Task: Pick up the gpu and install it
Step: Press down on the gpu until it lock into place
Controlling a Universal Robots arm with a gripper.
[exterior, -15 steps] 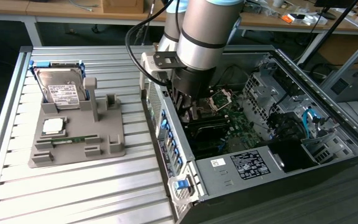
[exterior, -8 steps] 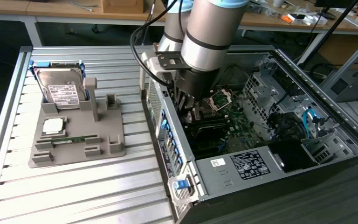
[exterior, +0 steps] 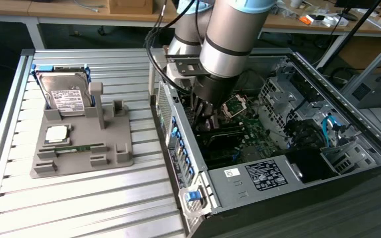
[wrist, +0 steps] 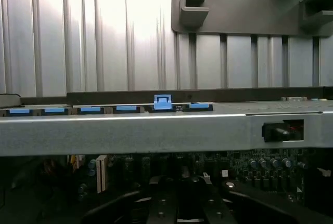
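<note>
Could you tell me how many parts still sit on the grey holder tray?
3: a hard drive upright at the back, a processor mid-tray, a memory stick in front. Others may be hidden.

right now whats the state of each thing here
computer case: side open, motherboard exposed
arm: reaching down into the case
hard drive: standing upright in the gray holder
memory stick: lying flat in the holder
blue latch: on the case rim

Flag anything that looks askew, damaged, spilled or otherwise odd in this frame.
Nothing stands out. The arm reaches down into the open computer case, above the motherboard. On the grey holder tray the hard drive stands upright in its slot and the memory stick lies flat. No spill or damage shows.
</note>
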